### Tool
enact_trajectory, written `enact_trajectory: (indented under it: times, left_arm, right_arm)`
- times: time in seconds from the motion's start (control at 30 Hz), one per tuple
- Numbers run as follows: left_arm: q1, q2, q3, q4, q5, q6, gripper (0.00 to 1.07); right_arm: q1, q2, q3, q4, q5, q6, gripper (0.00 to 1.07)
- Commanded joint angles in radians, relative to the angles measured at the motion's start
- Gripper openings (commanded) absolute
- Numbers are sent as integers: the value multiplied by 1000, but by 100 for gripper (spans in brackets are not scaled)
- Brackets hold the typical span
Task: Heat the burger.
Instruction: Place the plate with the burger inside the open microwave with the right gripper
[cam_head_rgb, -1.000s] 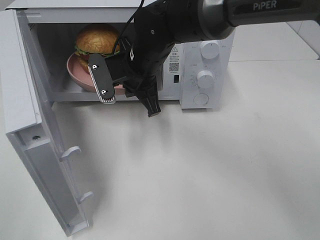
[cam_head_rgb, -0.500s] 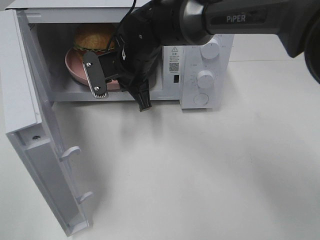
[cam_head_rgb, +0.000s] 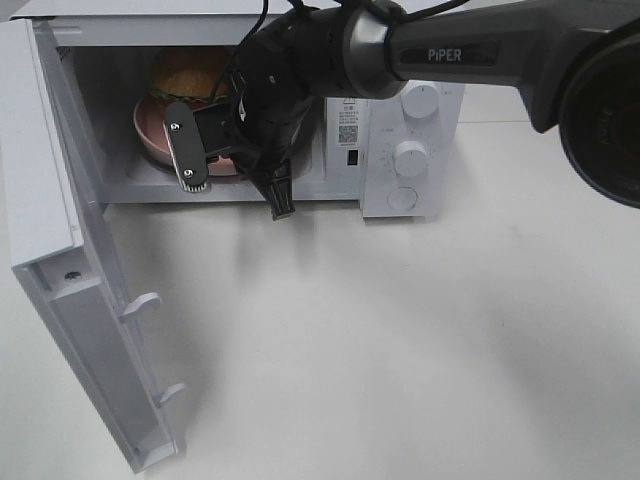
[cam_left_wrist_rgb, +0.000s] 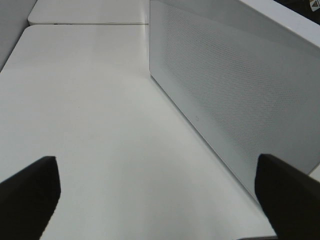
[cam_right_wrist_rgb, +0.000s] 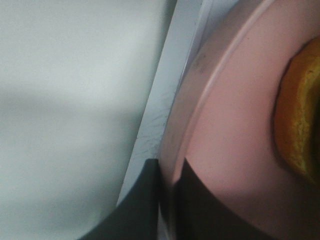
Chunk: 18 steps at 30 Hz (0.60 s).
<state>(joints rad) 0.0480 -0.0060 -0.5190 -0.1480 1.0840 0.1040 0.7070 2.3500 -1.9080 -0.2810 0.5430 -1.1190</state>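
The burger (cam_head_rgb: 185, 75) sits on a round pink plate (cam_head_rgb: 150, 140) inside the open white microwave (cam_head_rgb: 400, 130). My right gripper (cam_head_rgb: 235, 170) reaches into the cavity's mouth from the right. In the right wrist view its two dark fingers (cam_right_wrist_rgb: 145, 200) pinch the plate's rim (cam_right_wrist_rgb: 200, 90), and the burger's bun edge (cam_right_wrist_rgb: 300, 135) shows beyond them. My left gripper (cam_left_wrist_rgb: 155, 200) is open and empty above the bare table beside a white perforated wall of the microwave (cam_left_wrist_rgb: 240, 90). It is out of the exterior view.
The microwave door (cam_head_rgb: 60, 250) hangs wide open to the left, reaching toward the front. Its control panel with knobs (cam_head_rgb: 410, 155) is at the right. White tabletop (cam_head_rgb: 400, 350) stretches in front of the microwave.
My right gripper has moved left and deeper toward the microwave cavity, and the plate with the burger has gone further inside with it.
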Motion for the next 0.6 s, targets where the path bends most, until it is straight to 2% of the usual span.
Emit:
enact_trajectory:
  times: [0.03,0.4,0.47,0.53,0.57,0.6]
  left_arm:
    - [0,-15,4,-4,-15,0,98]
    - [0,-15,4,-4,-15,0,98]
    - [0,-15,4,-4,-15,0,98]
    - [0,-15,4,-4,-15,0,98]
    - [0,-15,4,-4,-15,0,98]
    - [0,-15,4,-4,-15,0,98]
  right_arm:
    - [-7,-7,-19,-20,-61,10,1]
    - [-15,-5,-19,-20,-57,76,8]
    - [-15,-5,-19,-20,-56,75,16]
    - [-15,-5,-19,-20,-56,74,19]
    - [-15,-5,-19,-17,-56,74,26]
    - [-15,-5,-19,-17,-56,74,26]
